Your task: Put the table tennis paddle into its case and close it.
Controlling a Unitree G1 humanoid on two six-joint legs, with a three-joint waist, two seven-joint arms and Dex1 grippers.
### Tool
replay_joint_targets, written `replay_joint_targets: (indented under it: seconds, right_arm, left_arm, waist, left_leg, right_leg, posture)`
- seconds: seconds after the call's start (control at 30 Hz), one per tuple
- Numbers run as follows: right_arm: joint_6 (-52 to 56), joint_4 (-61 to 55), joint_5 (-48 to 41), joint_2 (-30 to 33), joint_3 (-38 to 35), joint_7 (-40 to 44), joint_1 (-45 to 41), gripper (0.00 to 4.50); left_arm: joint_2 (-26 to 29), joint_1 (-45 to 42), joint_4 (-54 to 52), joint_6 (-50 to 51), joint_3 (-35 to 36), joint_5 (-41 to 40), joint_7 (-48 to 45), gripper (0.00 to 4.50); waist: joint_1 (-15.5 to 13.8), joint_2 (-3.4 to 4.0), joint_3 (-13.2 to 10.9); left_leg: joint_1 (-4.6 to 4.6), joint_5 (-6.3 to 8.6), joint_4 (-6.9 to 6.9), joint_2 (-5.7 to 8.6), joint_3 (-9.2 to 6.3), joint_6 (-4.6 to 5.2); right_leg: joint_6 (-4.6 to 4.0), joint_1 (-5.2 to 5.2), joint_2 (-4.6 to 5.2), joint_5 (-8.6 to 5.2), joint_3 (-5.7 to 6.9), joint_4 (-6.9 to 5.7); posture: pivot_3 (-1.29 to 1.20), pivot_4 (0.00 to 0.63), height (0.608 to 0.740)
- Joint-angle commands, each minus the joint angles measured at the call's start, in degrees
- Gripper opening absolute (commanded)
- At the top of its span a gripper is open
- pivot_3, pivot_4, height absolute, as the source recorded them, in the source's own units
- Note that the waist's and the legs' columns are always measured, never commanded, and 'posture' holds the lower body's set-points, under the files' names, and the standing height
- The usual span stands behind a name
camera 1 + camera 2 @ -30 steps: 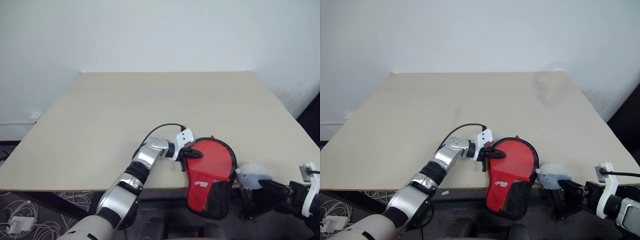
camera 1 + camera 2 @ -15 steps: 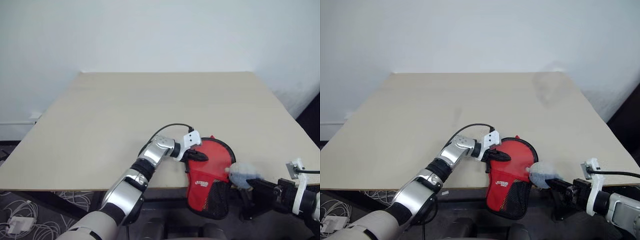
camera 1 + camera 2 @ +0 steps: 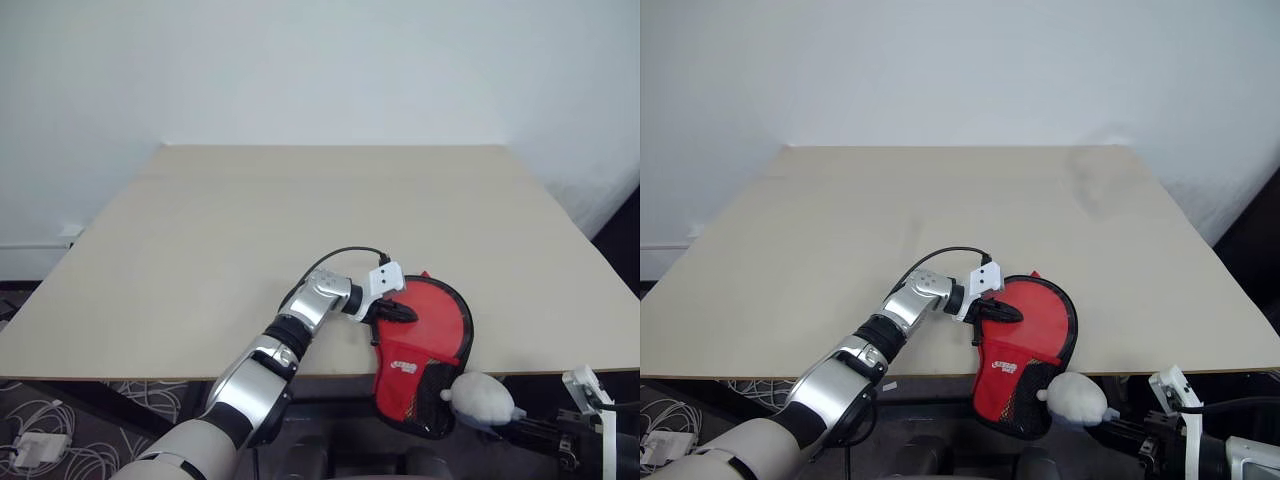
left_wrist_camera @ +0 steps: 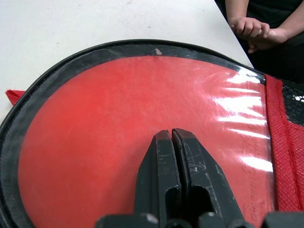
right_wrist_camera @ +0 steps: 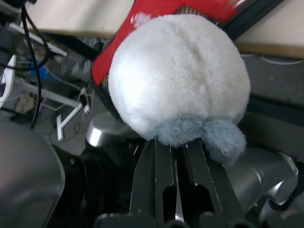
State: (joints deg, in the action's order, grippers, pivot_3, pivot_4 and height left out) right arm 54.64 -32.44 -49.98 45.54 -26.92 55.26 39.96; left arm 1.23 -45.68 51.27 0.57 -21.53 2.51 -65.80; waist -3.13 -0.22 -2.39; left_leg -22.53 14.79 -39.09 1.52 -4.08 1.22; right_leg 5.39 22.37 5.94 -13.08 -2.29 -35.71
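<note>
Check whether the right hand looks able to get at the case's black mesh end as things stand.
Probably yes: the right hand, shut on a white fluffy pom-pom, sits just off the table edge beside the case, whose mesh end overhangs there unobstructed.

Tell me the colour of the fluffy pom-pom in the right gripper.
White pom-pom, with a grey-blue tuft at its base; the right wrist view shows it best.

It looked like a lab or test room: a bare light wooden table [image 3: 300,220] stood against a plain white wall [image 3: 320,70], with loose cables [image 3: 30,440] on grey carpet [image 3: 60,400] below.
</note>
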Motion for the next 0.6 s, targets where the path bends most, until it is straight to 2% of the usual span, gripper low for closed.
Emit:
replay_joint_targets:
  seconds: [0.03, 0.3, 0.43, 0.53, 0.6]
  right_arm:
    - [-1.2, -2.7, 0.3, 1.6, 0.3, 2.9, 3.2, 0.02]
    - [-7.2, -7.8, 4.2, 5.0, 2.1, 10.4, 12.7, 0.02]
    - [-11.4, -10.1, 9.2, 6.3, 6.5, 10.8, 14.1, 0.02]
    - [-12.3, -10.7, 10.1, 5.7, 8.4, 8.6, 11.8, 0.02]
    - [-11.9, -10.7, 8.6, 5.7, 7.7, 7.8, 9.2, 0.49]
  left_arm:
    - [0.0, 0.8, 2.5, 1.0, -2.0, 2.8, 0.1, 0.0]
    - [0.0, 0.2, 3.3, 0.9, -1.5, 2.7, 0.5, 0.0]
    - [-0.1, -0.2, 4.1, 0.7, -1.1, 2.7, 1.6, 0.0]
    - [-0.2, -0.5, 4.6, 0.9, -0.6, 2.5, 2.7, 0.0]
    - [-0.2, -0.6, 4.0, 1.5, 0.0, 2.0, 2.9, 0.17]
  waist:
    - [0.0, 0.0, 0.0]
    - [0.0, -0.09, 0.0]
    - [0.0, -0.16, 0.0]
    - [0.0, -0.24, 0.0]
    - [0.0, -0.28, 0.0]
  left_leg:
    - [0.0, 0.0, 0.0, 0.01, -0.01, 0.0]
    - [0.01, 0.03, -0.07, -0.03, 0.01, -0.01]
    - [0.02, 0.06, -0.09, -0.08, 0.04, -0.07]
    - [0.02, 0.06, -0.1, -0.08, 0.03, -0.07]
    - [0.01, 0.06, -0.11, -0.09, 0.05, -0.07]
  right_leg:
    - [0.0, 0.0, 0.0, 0.0, 0.01, 0.0]
    - [0.01, -0.01, 0.01, 0.0, 0.0, 0.0]
    - [0.01, -0.02, 0.01, 0.0, 0.02, 0.0]
    - [0.01, -0.03, 0.02, 0.0, 0.03, 0.0]
    - [0.01, -0.02, 0.02, 0.0, 0.03, 0.01]
  posture:
    - [0.0, 0.0, 0.698]
    - [0.0, 0.0, 0.698]
    - [0.0, 0.0, 0.698]
    - [0.0, 0.0, 0.698]
    - [0.0, 0.0, 0.698]
